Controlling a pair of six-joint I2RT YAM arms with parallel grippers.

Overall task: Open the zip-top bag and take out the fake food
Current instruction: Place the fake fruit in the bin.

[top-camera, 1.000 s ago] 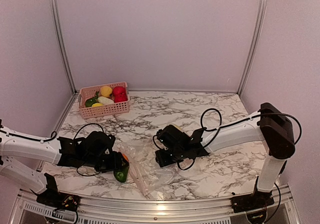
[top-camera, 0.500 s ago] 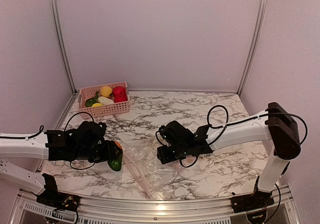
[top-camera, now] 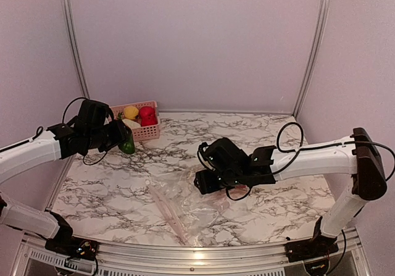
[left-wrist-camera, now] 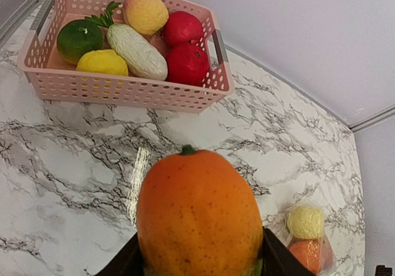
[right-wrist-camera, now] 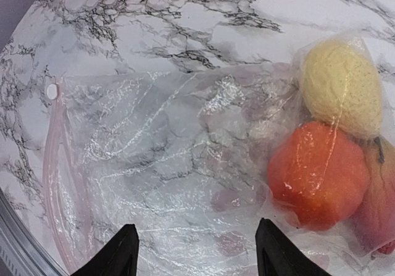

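Note:
The clear zip-top bag (top-camera: 176, 205) lies flat on the marble at front centre, its zip strip (right-wrist-camera: 57, 183) along the left side. In the right wrist view the bag (right-wrist-camera: 160, 152) holds a cream-yellow fruit (right-wrist-camera: 339, 87), an orange-red fruit (right-wrist-camera: 318, 174) and a pink piece (right-wrist-camera: 378, 217). My right gripper (top-camera: 207, 183) hovers open just over the bag's flat part (right-wrist-camera: 197, 257), holding nothing. My left gripper (top-camera: 121, 140) is shut on an orange fruit with a green end (left-wrist-camera: 199, 217), held in the air just in front of the pink basket.
The pink slatted basket (top-camera: 129, 135) stands at the back left against the wall, with several toy fruits in it: green, yellow, cream, peach and red. Its front wall shows in the left wrist view (left-wrist-camera: 123, 89). Metal wall rails stand behind it.
My left arm has lifted the orange-green fruit from beside the bag at front left and carried it back to the basket. My right gripper has stayed over the bag, shifting slightly.

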